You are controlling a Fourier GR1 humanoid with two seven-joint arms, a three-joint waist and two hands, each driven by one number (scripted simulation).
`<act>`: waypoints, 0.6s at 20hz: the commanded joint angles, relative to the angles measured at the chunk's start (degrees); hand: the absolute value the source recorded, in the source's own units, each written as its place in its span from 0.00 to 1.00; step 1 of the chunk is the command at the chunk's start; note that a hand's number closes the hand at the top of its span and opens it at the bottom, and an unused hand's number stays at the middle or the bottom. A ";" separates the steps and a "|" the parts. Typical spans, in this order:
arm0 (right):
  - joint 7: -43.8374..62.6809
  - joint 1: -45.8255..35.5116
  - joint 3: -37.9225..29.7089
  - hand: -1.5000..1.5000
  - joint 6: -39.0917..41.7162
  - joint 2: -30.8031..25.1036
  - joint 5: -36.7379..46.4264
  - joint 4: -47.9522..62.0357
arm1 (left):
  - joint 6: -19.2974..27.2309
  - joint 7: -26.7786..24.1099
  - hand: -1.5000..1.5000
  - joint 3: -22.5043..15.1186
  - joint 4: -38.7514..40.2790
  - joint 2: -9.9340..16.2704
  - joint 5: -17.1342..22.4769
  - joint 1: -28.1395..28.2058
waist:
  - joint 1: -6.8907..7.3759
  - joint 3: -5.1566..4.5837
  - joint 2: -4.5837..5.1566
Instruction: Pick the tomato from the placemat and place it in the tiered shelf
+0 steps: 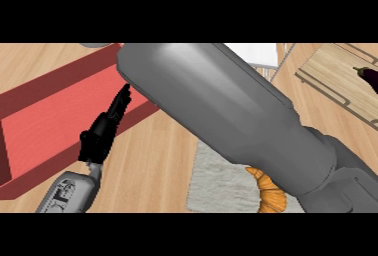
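No tomato shows anywhere in the head view. My right forearm (229, 115) fills the middle, running from the lower right up toward the top left, and its hand is out of sight. Over the edge of a red tray (52, 115) with darker red walls, my left hand (103, 131) stands edge-on with its fingers straight and pointing up, holding nothing. The wooden tiered shelf (332, 70) sits at the upper right, with a dark eggplant (367, 76) lying on it.
A grey cloth mat (214, 177) lies on the wooden counter under my right forearm. An orange ridged object (271, 196) rests at its lower right, partly hidden by the arm. A white object (258, 52) shows at the top.
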 commanded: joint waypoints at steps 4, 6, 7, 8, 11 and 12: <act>9.32 1.86 2.16 1.00 -6.04 0.68 1.09 3.09 | 0.33 1.59 0.50 0.37 1.24 -0.43 -0.99 -0.70 | -0.51 0.00 0.19; 8.92 3.41 0.25 1.00 -8.00 0.68 4.31 7.03 | -0.80 1.13 0.50 1.56 0.83 0.36 0.19 -0.88 | -0.68 0.00 0.38; 9.05 3.25 -1.36 1.00 -12.06 0.68 4.22 6.01 | -0.83 0.94 0.50 0.60 -0.27 -0.08 0.05 0.67 | -0.01 0.01 0.46; 6.81 3.09 -5.33 1.00 -18.16 0.68 3.06 1.38 | -0.43 2.62 0.50 1.20 -0.34 0.63 -0.26 -1.41 | -0.27 0.20 0.68; 4.74 6.00 -6.78 1.00 -20.65 0.68 3.86 0.26 | 0.25 1.94 0.50 1.01 -0.55 0.32 -0.81 0.62 | -0.51 0.11 0.39; 3.02 8.39 -8.10 1.00 -24.48 0.06 5.29 0.83 | -0.67 1.61 0.50 1.52 0.29 0.38 0.09 0.22 | -0.95 0.11 0.74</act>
